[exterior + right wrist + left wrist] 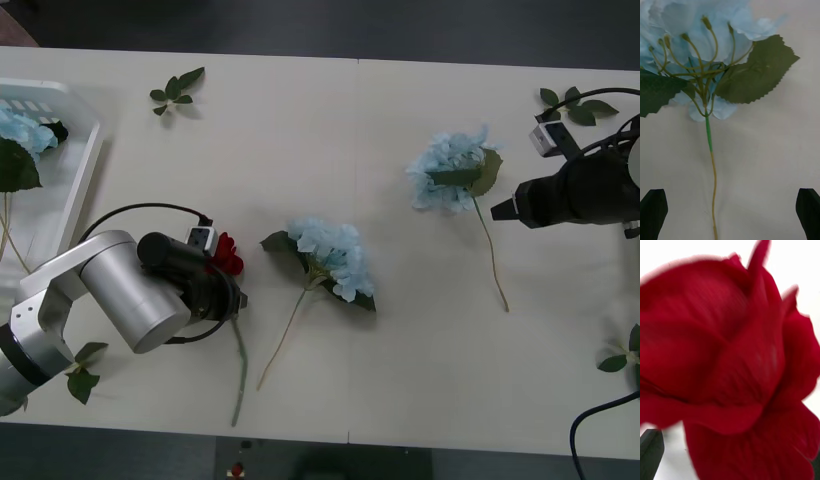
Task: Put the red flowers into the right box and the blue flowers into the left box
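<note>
- The right gripper (730, 213), black fingers spread wide, hovers by the right table edge, aimed at a fluffy pale-blue artificial hydrangea (452, 170) whose thin stem (713, 176) runs straight between the fingers.
- The left gripper (222, 290) is at a deep red artificial rose (228, 256); it is open, not gripping it.
- The slotted white plastic basket (75, 165) sits at far left, well apart from that hydrangea.
</note>
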Available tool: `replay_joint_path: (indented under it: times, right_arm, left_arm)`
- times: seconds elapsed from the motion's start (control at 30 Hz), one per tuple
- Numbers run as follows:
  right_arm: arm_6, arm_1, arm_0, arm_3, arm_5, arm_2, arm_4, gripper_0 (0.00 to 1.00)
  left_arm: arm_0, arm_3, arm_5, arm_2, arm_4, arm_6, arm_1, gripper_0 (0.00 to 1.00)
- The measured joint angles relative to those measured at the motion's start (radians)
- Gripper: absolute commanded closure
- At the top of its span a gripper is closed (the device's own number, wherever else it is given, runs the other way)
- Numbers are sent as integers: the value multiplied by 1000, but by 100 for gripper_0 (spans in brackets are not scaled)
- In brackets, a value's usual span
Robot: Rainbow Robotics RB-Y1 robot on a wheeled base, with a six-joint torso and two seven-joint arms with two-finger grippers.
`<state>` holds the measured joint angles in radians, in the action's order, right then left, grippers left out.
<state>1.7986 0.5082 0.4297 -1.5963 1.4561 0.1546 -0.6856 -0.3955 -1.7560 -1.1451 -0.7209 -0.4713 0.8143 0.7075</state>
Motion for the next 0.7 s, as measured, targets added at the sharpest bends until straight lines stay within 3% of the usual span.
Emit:
replay_joint_path:
  times: [0.43,0.7]
  right_arm:
    - [0,-37,0,138,-221,-141,7,0]
    - [0,-37,0,180,-261,-178,32,0]
  left_arm:
    - [-2,0,0,-13,60,0,0,1]
    - [-2,1,0,-13,60,0,0,23]
